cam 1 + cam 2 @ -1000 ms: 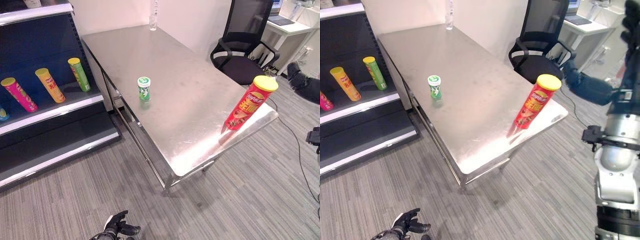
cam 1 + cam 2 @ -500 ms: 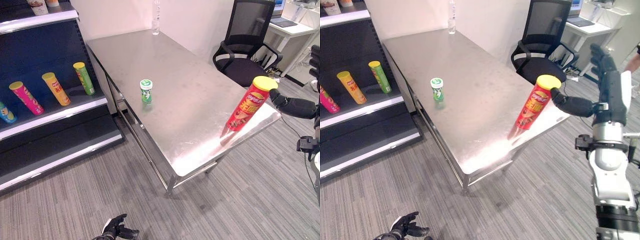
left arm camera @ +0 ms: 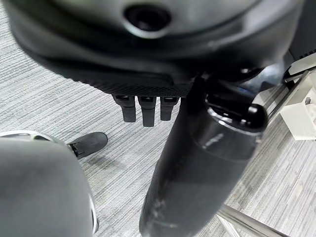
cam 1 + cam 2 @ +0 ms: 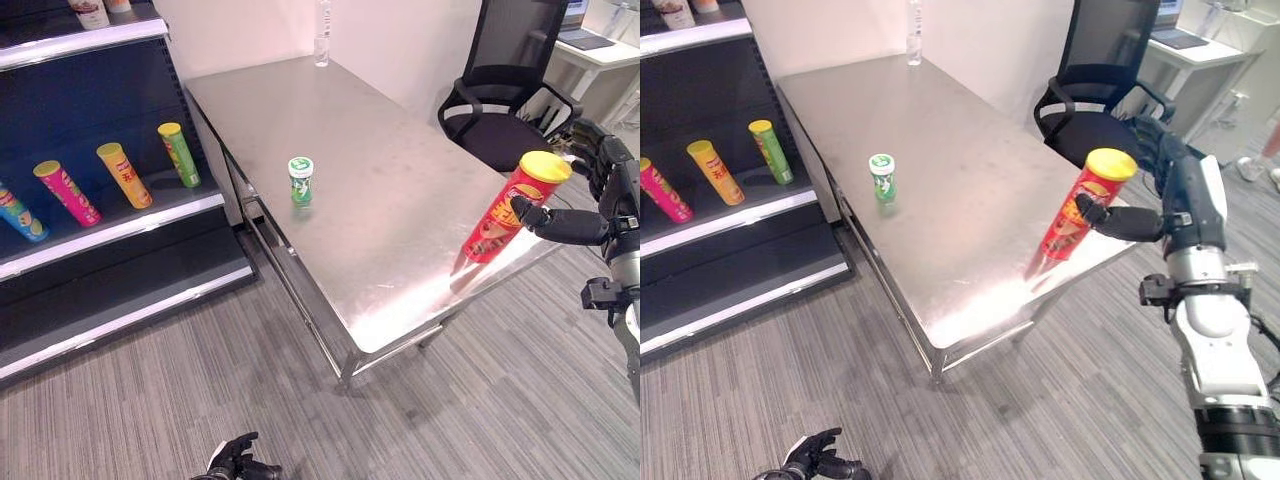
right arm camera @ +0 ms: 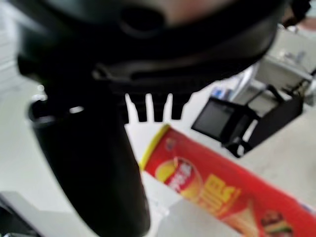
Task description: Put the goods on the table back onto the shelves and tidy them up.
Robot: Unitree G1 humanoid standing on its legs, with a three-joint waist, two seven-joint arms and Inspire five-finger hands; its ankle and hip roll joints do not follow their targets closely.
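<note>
Right eye view shows the task barely begun: 2 goods stand on the steel table (image 4: pixel 940 150), both upright. A tall red chip can (image 4: pixel 1087 204) with a yellow lid stands at the table's near right corner, and a short green-and-white can (image 4: pixel 881 177) stands near the table's left edge, well apart from the red one. A clear bottle (image 4: pixel 914 20) stands at the far end of the table against the wall; whether it counts among the goods I cannot tell. On the shelf unit (image 4: pixel 110 225) to the left, several cans already lean in a row: a green can (image 4: pixel 179 154), an orange can (image 4: pixel 124 175) and a pink can (image 4: pixel 67 193) at the view's left edge. The right hand (image 4: pixel 1167 190) is raised beside the red chip can, its fingers straight and spread behind the lid and its thumb reaching to the can's side, touching it or just short of it, with nothing gripped yet. In the right wrist view the can lies just past the straight fingertips (image 5: pixel 153 113). The left hand (image 4: pixel 238 462) hangs low over the carpet, near the bottom edge, fingers relaxed and holding nothing. By my reading, the red can is the piece in hand, and it, the small green can and any straightening of the shelf row are all left to do.
</note>
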